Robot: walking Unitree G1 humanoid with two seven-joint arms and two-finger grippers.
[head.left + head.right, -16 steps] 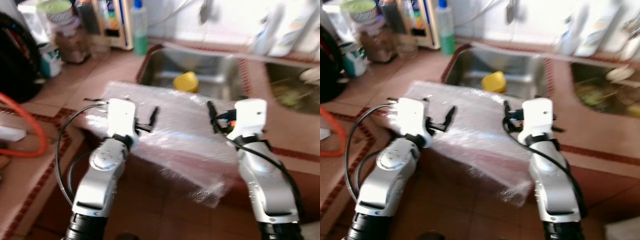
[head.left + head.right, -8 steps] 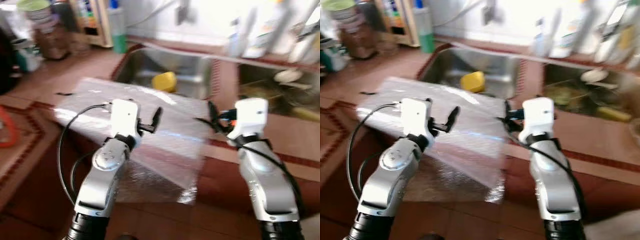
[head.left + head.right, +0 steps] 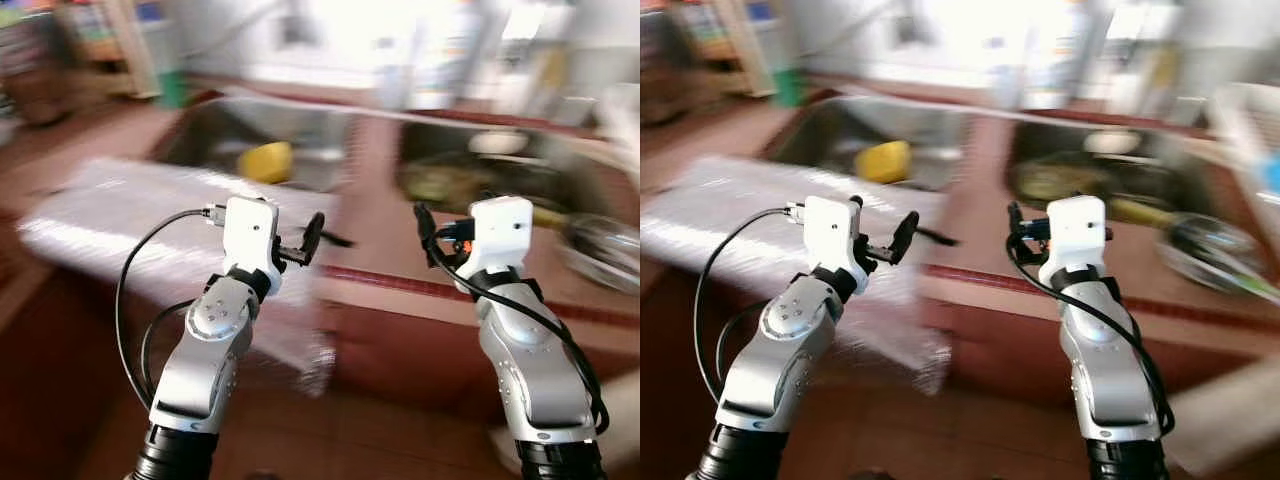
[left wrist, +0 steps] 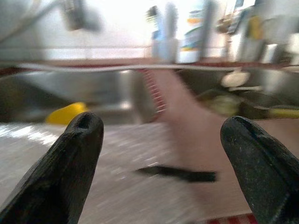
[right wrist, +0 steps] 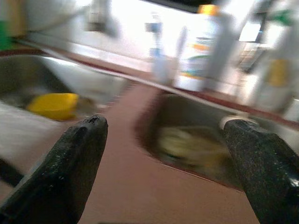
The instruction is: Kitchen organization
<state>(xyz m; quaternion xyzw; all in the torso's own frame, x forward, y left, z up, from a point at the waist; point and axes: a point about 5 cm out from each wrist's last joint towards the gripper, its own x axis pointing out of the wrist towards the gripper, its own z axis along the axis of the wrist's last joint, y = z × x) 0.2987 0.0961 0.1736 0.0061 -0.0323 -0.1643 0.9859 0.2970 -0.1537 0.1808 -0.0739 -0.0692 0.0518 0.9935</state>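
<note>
Everything is blurred by motion. A sheet of clear bubble wrap [image 3: 130, 215] lies over the red tiled counter's front edge, left of my arms. A yellow object [image 3: 265, 162] sits in the left steel sink [image 3: 215, 130]. A thin black object [image 4: 180, 174] lies on the counter by the sheet's right end. My left gripper [image 4: 163, 126] is open and empty, held above the counter edge near the sheet. My right gripper [image 5: 166, 123] is also open and empty, raised in front of the strip between the two sinks.
The right sink [image 3: 470, 175] holds greenish and pale dishes. A round metal item [image 3: 600, 250] rests on the counter at far right. Bottles [image 5: 205, 51] stand on the ledge behind the sinks, with a shelf of items [image 3: 90, 40] at back left.
The whole view has swung to the right, so the bubble wrap and left sink now sit further left and the right sink has come into view. Both arms keep the same raised pose.
</note>
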